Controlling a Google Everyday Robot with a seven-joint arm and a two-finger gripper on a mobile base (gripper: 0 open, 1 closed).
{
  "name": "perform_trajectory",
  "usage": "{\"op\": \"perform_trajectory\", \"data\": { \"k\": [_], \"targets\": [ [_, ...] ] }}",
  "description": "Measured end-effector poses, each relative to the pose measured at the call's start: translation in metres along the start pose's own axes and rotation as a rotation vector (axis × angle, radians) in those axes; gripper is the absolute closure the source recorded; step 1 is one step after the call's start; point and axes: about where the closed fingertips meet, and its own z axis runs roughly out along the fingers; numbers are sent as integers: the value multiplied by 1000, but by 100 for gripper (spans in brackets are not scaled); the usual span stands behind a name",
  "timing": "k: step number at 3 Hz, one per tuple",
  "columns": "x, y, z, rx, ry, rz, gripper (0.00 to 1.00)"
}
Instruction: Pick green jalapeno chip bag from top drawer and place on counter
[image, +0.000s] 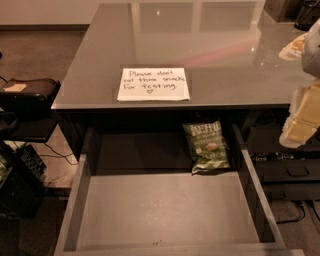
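Top drawer: pulled open, low straight sides, flat grey bottom with open room across its front and left. The green jalapeno chip bag lies face-up at its back right, just beside the right wall, with white block lettering that looks like "KETTLE". Paper note: on the counter just behind the drawer, at the front edge, handwritten "Please don't eat these snacks for testing" with a heart. Gripper: pale, outside the drawer's right wall, about level with the bag and apart from it; it is open.
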Motion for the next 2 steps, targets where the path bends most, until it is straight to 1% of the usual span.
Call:
{"op": "perform_trajectory", "data": {
  "k": [1, 2],
  "targets": [
    [0, 0, 0, 0, 0, 0, 0],
    [1, 3, 17, 6, -36, 1, 0]
  ]
}}
